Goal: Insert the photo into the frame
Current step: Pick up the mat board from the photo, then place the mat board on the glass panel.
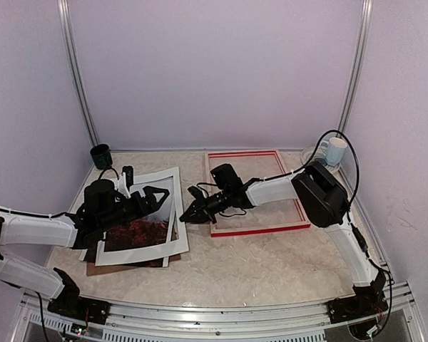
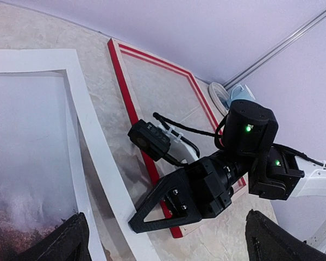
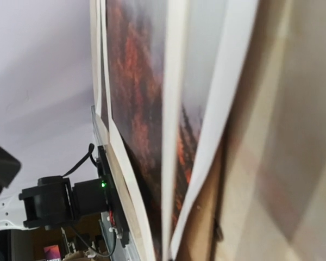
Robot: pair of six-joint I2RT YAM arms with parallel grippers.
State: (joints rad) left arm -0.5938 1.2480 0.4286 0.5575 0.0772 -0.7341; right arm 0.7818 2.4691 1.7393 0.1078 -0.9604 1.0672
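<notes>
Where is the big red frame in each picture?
Top view: the frame lies flat, just right of middle.
Left wrist: the frame slants across the upper middle.
Right wrist: not in it.
Shared landmark: the white mat, seen in all three.

Photo point(image 1: 139, 231) mostly hidden beneath white mat point(image 1: 146, 255), under left gripper point(image 1: 160, 198). Left wrist view: fingertips point(image 2: 70, 239) cropped by bottom edge. Right wrist close-up blurred.

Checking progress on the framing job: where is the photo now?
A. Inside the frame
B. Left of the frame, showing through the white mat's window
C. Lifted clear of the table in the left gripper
B: the photo shows through the mat, which lies on the table left of the frame.
</notes>
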